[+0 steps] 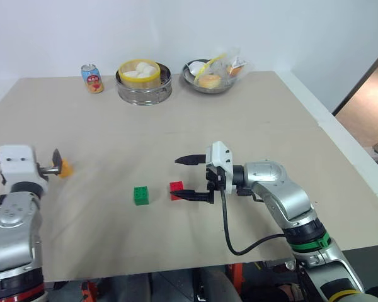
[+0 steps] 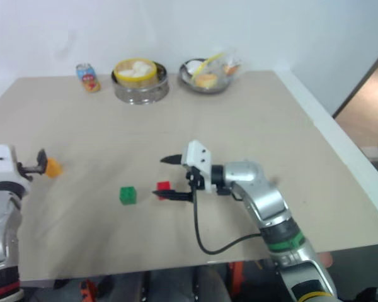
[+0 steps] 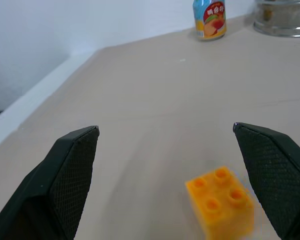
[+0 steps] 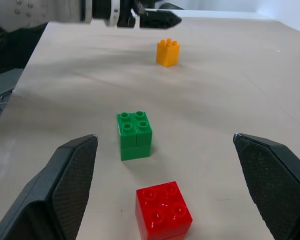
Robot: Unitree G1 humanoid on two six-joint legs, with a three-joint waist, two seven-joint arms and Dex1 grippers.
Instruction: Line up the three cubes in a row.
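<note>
Three studded cubes rest on the tan table [image 1: 252, 119]. The yellow-orange cube [image 1: 65, 168] sits at the left, just ahead of my left gripper [image 1: 55, 162]. That gripper is open and level, and the yellow-orange cube [image 3: 221, 202] lies untouched nearer one of its fingers [image 3: 270, 170]. The green cube [image 1: 141, 195] and the red cube [image 1: 176, 189] stand side by side near the middle. My right gripper [image 1: 186, 178] points left and is open. The red cube [image 4: 163, 211] lies between its spread fingers, touching neither. The green cube [image 4: 135, 134] is beyond it.
At the table's far edge stand a small drink can [image 1: 92, 78], a steel steamer [image 1: 143, 88] with white buns and a metal bowl [image 1: 209, 77] of food. The table's right edge [image 1: 340, 145] drops off to the floor.
</note>
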